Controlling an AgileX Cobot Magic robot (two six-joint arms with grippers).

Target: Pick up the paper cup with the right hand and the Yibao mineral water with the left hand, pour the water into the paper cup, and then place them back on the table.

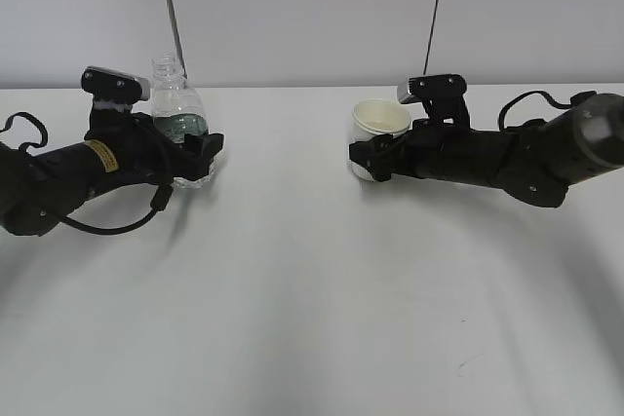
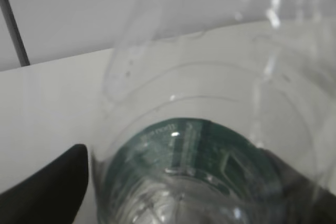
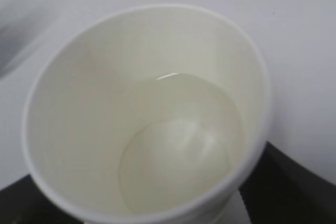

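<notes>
Altogether, one paper cup (image 1: 381,122), one Yibao mineral water (image 1: 177,109), two pincers.

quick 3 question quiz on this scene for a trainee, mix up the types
1. True or false: the paper cup already holds some water.
2. Which gripper is around the Yibao mineral water? A) left gripper B) right gripper C) neither
3. Fill in: the bottle's neck has no ____ on it.

Key
1. True: the right wrist view shows a shallow clear pool at the cup's bottom.
2. A
3. cap
</notes>
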